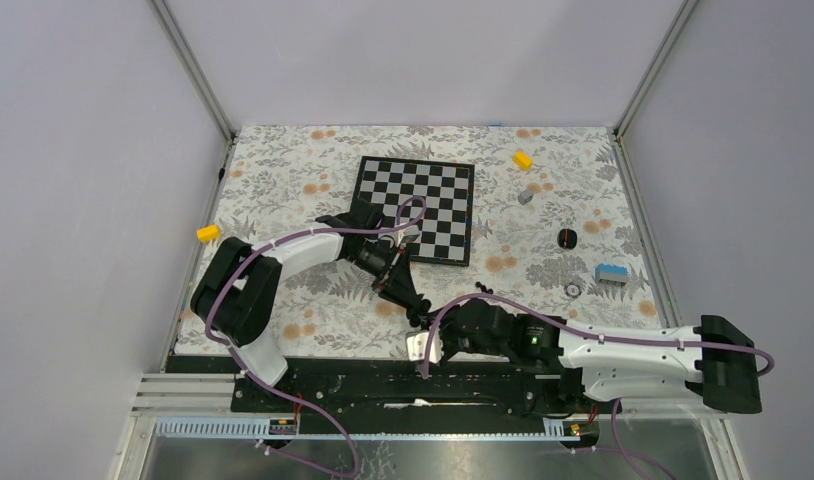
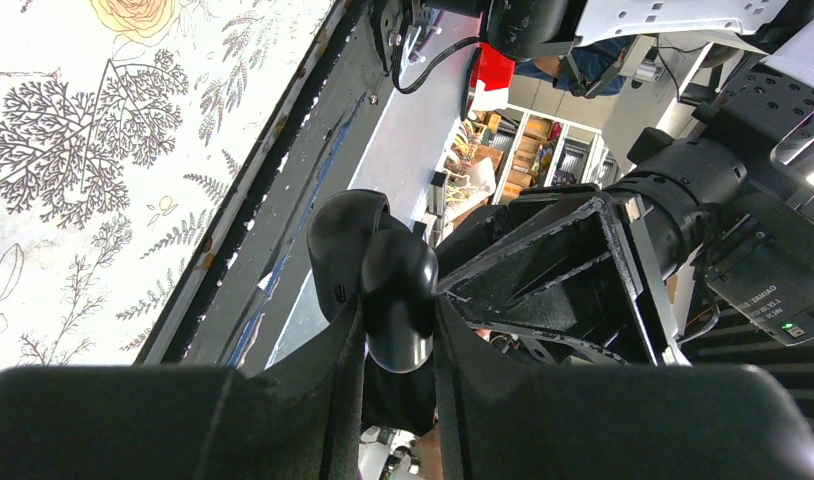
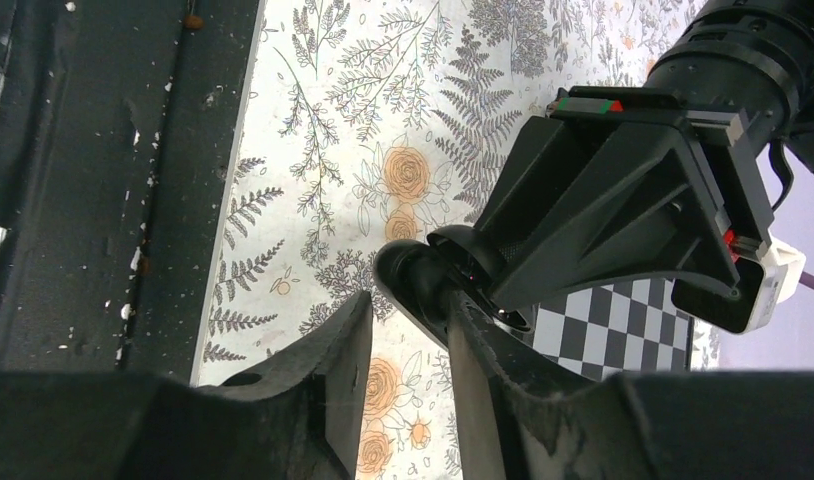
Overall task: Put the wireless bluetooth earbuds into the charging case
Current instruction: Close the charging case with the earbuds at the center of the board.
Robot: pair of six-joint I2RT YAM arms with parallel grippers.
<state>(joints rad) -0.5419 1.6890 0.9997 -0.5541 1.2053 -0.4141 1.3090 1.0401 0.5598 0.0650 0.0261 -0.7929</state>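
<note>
The charging case (image 2: 398, 275) is a glossy black pebble, and my left gripper (image 2: 398, 308) is shut on it and holds it above the mat's near edge. Its other half (image 2: 333, 240) stands open to the left. In the top view both grippers meet near the mat's front edge, the left gripper (image 1: 413, 303) just behind my right gripper (image 1: 428, 335). In the right wrist view the case (image 3: 423, 280) sits just past my right finger's tip, and my right gripper (image 3: 411, 312) is open with bare mat between its fingers. A small black bud-like thing (image 1: 568, 237) lies on the mat at the right.
A chessboard (image 1: 415, 208) lies mid-table. A grey cube (image 1: 526, 196) and a yellow block (image 1: 523, 159) lie at the back right, and another yellow block (image 1: 209, 233) lies at the left edge. A silvery ring (image 1: 573, 289) and a blue-grey block (image 1: 610, 273) lie at the right.
</note>
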